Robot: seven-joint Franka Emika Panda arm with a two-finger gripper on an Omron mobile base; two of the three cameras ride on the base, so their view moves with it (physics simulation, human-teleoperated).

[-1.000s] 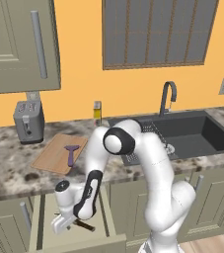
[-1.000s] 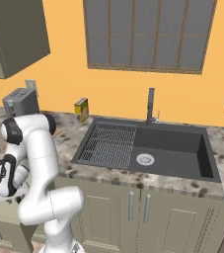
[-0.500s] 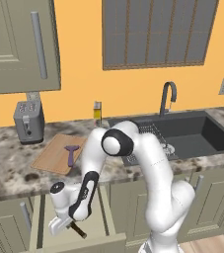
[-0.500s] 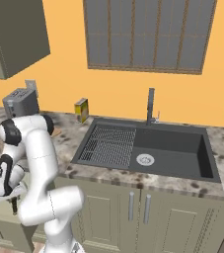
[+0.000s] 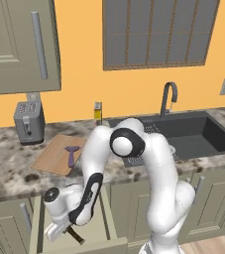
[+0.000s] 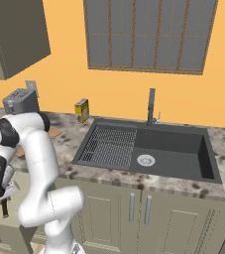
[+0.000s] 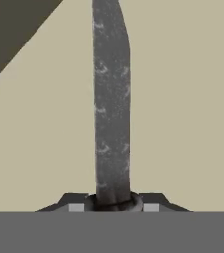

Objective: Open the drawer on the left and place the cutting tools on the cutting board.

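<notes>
A rendered home kitchen. A speckled granite counter (image 5: 5, 168) runs across the middle of the left base view, with grey-olive cabinet doors (image 5: 210, 203) beneath and a wall cabinet (image 5: 20, 44) at upper left. A dark sink (image 6: 176, 154) with a faucet (image 6: 151, 106) sits under a shuttered window (image 6: 146, 34) on an orange wall; a toaster (image 5: 28, 122) stands at left.

You face orange-yellow wall (image 5: 79, 94). Window (image 5: 158, 32) with dark slatted blind above black sink (image 6: 171, 154); curved faucet (image 5: 167, 96) behind basin. Speckled stone counter (image 5: 5, 166) runs wall to wall. Grey toaster (image 5: 28, 121) at your far left, small yellow-and-grey box (image 6: 81, 110) by wall. Grey-olive upper cabinet (image 5: 20, 44), vertical bar handle. Lower cabinet doors (image 6: 183, 218) under sink. Light even, soft shadows.
</notes>
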